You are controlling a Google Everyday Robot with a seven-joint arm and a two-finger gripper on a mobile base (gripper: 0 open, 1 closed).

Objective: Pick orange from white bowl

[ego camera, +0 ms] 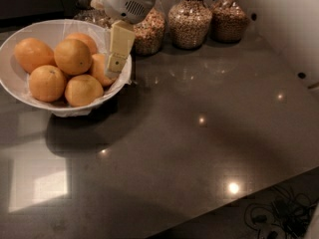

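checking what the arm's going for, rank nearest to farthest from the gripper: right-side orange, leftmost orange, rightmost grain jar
Gripper is at the right rim of the white bowl.
1. Right-side orange, just left of it.
2. Leftmost orange, across the bowl.
3. Rightmost grain jar, far back right.

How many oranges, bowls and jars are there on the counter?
White bowl: 1
Oranges: 6, all in the bowl
Glass jars of grains: 4, along the back
Gripper: 1, over the bowl's right rim, beside the oranges
Total: 12
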